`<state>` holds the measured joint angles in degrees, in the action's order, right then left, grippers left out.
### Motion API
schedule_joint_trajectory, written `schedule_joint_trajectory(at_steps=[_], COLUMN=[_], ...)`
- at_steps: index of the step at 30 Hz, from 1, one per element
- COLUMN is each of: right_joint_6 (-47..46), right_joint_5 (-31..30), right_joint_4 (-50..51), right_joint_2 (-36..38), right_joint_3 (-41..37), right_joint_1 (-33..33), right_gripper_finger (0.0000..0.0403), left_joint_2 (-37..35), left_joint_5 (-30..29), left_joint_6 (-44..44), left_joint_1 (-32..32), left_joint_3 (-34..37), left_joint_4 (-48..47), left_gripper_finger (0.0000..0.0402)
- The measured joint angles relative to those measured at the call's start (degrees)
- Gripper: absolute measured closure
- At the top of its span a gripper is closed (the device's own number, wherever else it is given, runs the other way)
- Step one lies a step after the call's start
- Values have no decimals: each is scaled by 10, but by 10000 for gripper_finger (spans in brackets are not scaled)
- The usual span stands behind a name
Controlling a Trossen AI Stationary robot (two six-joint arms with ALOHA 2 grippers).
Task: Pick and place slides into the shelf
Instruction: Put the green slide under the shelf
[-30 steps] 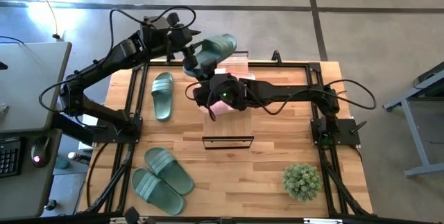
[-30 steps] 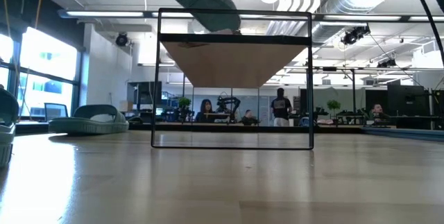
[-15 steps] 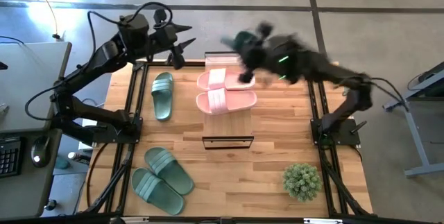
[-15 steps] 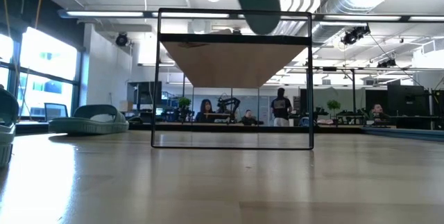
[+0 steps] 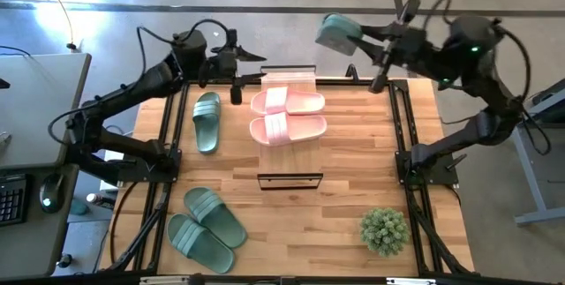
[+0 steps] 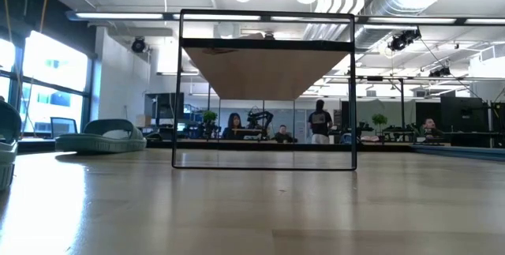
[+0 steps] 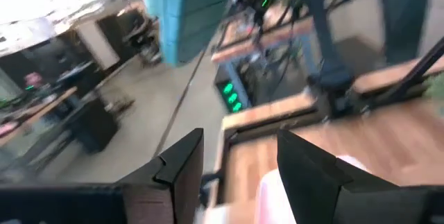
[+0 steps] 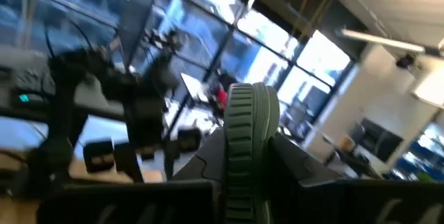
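Note:
My right gripper [image 5: 369, 45] is raised beyond the table's far edge, right of the middle, shut on a sage-green slide [image 5: 339, 33] that sticks out past the fingers toward the left. My left gripper [image 5: 237, 64] hovers open and empty by the shelf's far end; a pink slide [image 7: 272, 197] shows below its fingers. The shelf [image 5: 290, 180] runs from its near frame toward the far edge. Two pink slides [image 5: 288, 115] lie side by side across its plank top [image 6: 267, 69]. One green slide [image 5: 207, 122] lies sole-down left of the shelf, and two more [image 5: 207, 228] lie at the near left. My right gripper pinches the green slide between its two fingers [image 8: 300, 165], one on each side of it. The slide shows edge-on between them, its ribbed strap [image 8: 248, 123] rising past the fingers. The fingers come about level from the right. The slide is lifted clear of table and shelf.
A small potted plant [image 5: 384, 230] stands at the near right. Black frame rails run along the table's left [image 5: 169, 135] and right [image 5: 406, 135] edges. Bare wood lies right of the shelf. People and desks show in the room beyond the table [image 6: 316, 125].
My right gripper has swung up and toward the table's far right with the green slide, rolling as it went; only the slide's rounded end still shows at the top of the low view. My left gripper, close to that slide a second ago, now stands apart from it and has tipped.

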<state>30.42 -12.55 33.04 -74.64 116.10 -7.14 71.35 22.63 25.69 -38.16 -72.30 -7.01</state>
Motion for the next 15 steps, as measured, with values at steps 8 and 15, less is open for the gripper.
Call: schedule_joint_trajectory(at_steps=[8,15], right_joint_6=[-5,-70], right_joint_5=[102,136], right_joint_4=[-229,-438], right_joint_2=[95,162], right_joint_3=[-186,-361], right_joint_1=[1,-8], right_gripper_finger=[370,371], left_joint_2=[0,4], left_joint_5=[48,72], left_joint_6=[-67,-67], left_joint_1=[-29,-27], left_joint_3=[91,106], left_joint_4=[170,263], left_gripper_finger=[234,234])
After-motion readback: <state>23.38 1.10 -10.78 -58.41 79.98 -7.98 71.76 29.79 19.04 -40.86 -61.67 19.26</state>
